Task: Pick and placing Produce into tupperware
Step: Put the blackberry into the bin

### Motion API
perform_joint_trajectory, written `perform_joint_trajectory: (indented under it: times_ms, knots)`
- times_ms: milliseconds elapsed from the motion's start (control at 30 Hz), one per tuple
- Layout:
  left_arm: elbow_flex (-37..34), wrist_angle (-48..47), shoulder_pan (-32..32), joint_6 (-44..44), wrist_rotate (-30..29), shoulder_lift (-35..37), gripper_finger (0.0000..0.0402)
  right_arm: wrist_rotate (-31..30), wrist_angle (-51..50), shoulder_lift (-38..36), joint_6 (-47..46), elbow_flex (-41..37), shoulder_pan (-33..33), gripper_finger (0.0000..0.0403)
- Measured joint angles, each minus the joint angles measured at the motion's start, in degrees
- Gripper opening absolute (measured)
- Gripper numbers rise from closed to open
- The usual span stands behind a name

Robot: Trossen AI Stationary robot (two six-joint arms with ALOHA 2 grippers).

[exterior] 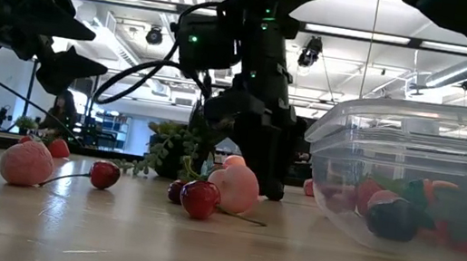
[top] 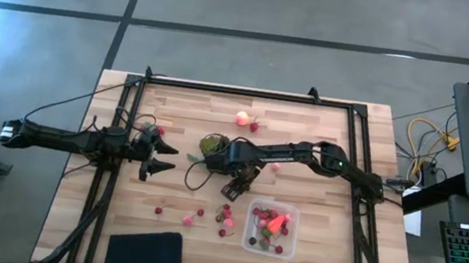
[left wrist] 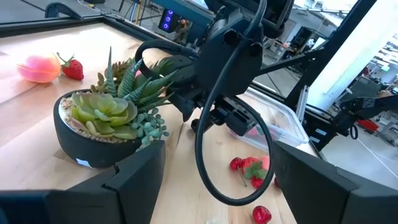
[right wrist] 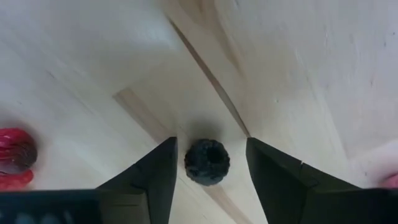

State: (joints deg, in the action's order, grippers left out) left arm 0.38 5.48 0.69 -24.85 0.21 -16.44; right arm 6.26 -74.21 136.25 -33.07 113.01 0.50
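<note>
My right gripper (top: 234,189) points down at the table just left of the clear tupperware (top: 270,229). It is open, its fingers on either side of a small dark berry (right wrist: 207,162) that lies on the wood, with a gap at each side. The tupperware holds several red, pink and dark pieces (exterior: 391,212). More red and pink berries (top: 224,214) lie loose on the table to its left, also in the low view (exterior: 200,197). A peach-pink round piece (top: 242,119) and a strawberry (top: 254,127) lie near the far edge. My left gripper (top: 165,159) hovers open and empty at the table's left.
A green succulent in a black pot (top: 212,144) stands just beyond my right gripper, between the two arms. A flat black pad (top: 144,252) lies at the near left. A red piece (right wrist: 15,158) lies close beside the right gripper.
</note>
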Motion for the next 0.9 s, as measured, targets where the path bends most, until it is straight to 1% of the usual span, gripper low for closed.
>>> perform_joint_trajectory:
  times_ms: [167,267,367,500,700,800,900]
  knots:
    - [0.0,0.0,0.0,0.0,0.0,0.0,0.0276,0.3,-0.5,0.0,-0.3,0.0,0.4,0.0197]
    - [0.0,0.0,0.0,0.0,0.0,0.0,0.0277,2.4,-0.6,0.0,-0.6,-0.2,0.4,0.0194]
    - [0.0,0.0,0.0,0.0,0.0,0.0,0.0277,2.7,-0.6,0.0,-0.8,-0.7,0.5,0.0177]
    - [0.0,0.0,0.0,0.0,0.0,0.0,0.0277,2.5,-0.4,0.0,-0.5,-0.9,0.6,0.0145]
    - [0.0,0.0,0.0,0.0,0.0,0.0,0.0277,0.7,-0.3,0.0,-0.5,-0.9,0.6,0.01]
    - [0.0,0.0,0.0,0.0,0.0,0.0,0.0277,0.6,-0.3,-0.1,-0.3,-0.9,0.6,0.0087]
    - [0.0,0.0,0.0,0.0,0.0,0.0,0.0277,0.6,-0.3,-0.2,0.0,-0.9,0.6,0.0087]
